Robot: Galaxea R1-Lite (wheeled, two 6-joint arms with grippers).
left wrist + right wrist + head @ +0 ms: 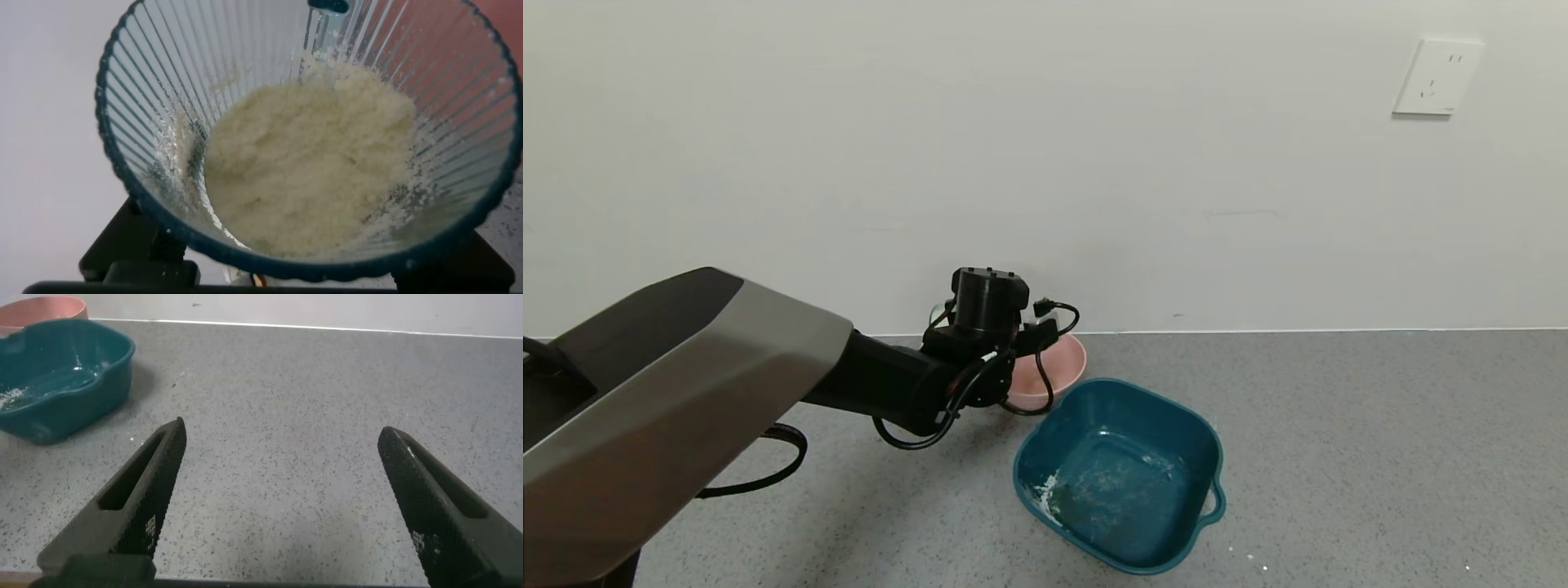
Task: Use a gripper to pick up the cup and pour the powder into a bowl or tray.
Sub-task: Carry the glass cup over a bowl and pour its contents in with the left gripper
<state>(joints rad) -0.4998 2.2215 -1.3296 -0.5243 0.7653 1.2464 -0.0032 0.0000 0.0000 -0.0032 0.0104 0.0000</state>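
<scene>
Left pincer [980,359] is seen clamped around the cup [310,139], held beside the pink bowl [1062,367], powder [315,163] inside. Spillage onto the grey surface [1339,457] is risked if tipping begins short of that bowl's rim. Right pincer [286,498] is held open, empty.

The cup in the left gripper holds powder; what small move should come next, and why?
Probably tip the cup further toward the pink bowl. The left gripper is at the bowl's near rim, and the powder lies heaped inside the cup, none visibly leaving it. The right gripper is open over bare table top, apart from the work.
</scene>
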